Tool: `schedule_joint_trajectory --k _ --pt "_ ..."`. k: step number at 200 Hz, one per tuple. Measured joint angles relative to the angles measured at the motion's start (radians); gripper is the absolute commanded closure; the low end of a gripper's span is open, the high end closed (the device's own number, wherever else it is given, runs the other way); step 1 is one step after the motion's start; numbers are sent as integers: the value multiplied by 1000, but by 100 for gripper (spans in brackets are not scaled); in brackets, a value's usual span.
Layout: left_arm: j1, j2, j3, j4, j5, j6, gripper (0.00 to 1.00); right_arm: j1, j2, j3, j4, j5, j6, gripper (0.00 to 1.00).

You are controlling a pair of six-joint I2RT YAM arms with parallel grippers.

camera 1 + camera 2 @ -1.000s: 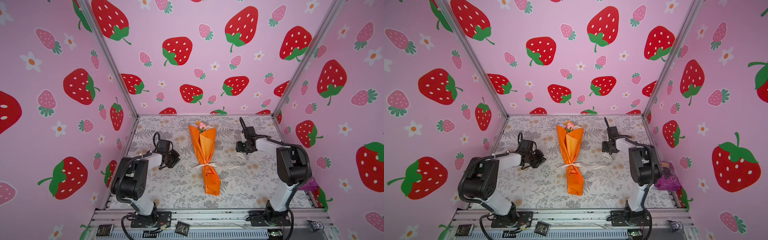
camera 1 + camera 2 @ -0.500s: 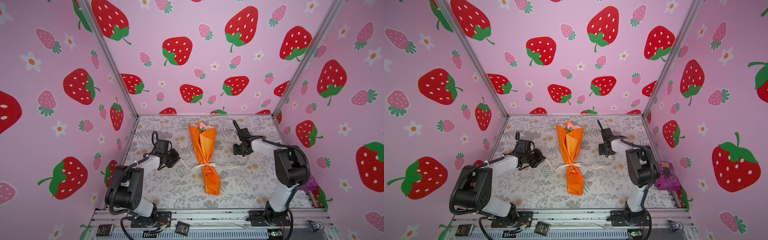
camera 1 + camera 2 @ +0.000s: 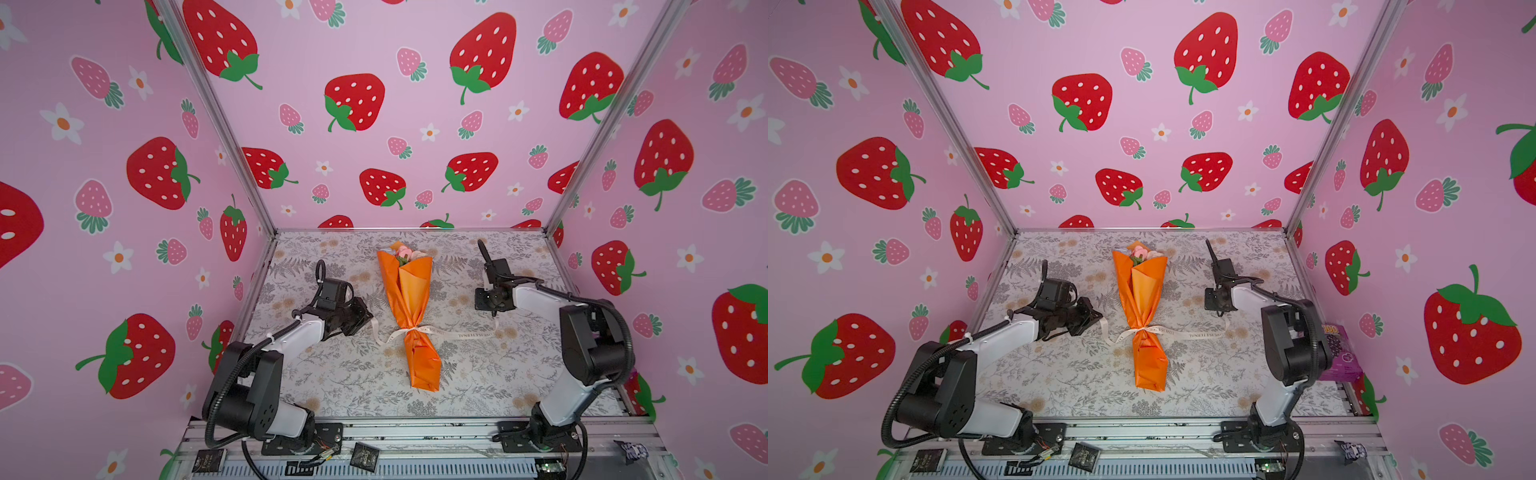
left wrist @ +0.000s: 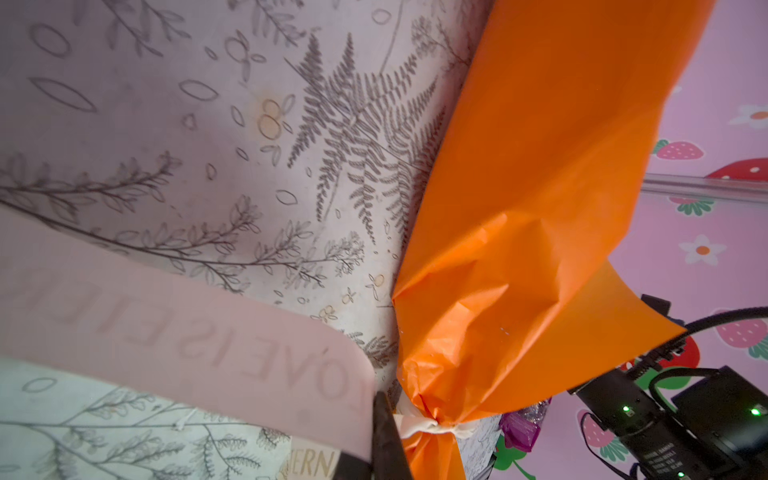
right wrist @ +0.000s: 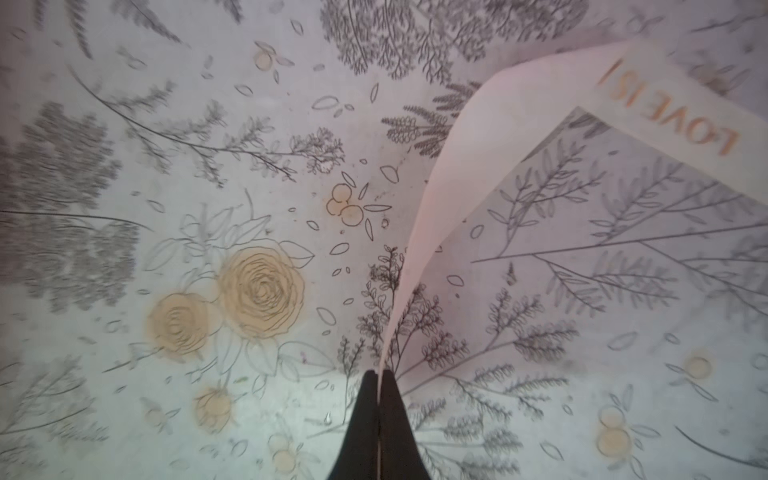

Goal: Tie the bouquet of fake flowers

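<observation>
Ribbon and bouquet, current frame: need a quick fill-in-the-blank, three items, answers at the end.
1. The bouquet of fake flowers lies in a ____ paper wrap.
2. The ribbon knotted round the wrap reads LOVE IS ____.
3. The left gripper and the right gripper are each ____ on an end of that ribbon.
Missing words: orange; ETERNAL; shut.
</observation>
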Motion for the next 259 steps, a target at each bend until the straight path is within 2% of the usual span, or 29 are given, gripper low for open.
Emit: schedule_joint_trajectory --k 36,63,108,145,179,222,235,245,259 --pt "-49 -74 21 -45 -7 4 100 16 -235 19 117 -112 48 100" --pt "-63 -144 22 -60 -29 4 100 137 -236 150 164 -161 58 99" --pt "-67 -250 21 -66 -59 9 100 435 2 476 166 -169 -17 98" --pt "-85 -304 -24 -50 -59 7 100 583 241 741 80 -193 -101 97" --pt "-106 -377 -108 -37 -59 -4 100 646 367 903 7 -268 -149 96" --pt "-134 -443 -182 -21 -76 -27 100 655 448 1069 -24 -322 -159 94" --pt "-151 -452 -187 -14 -81 -31 100 655 503 1144 -59 -332 -165 90" --pt "-161 -455 -187 -9 -84 -31 100 655 548 1192 -87 -334 -167 82" --pt "-171 -464 -187 -6 -86 -30 100 650 606 1233 -134 -327 -169 85"
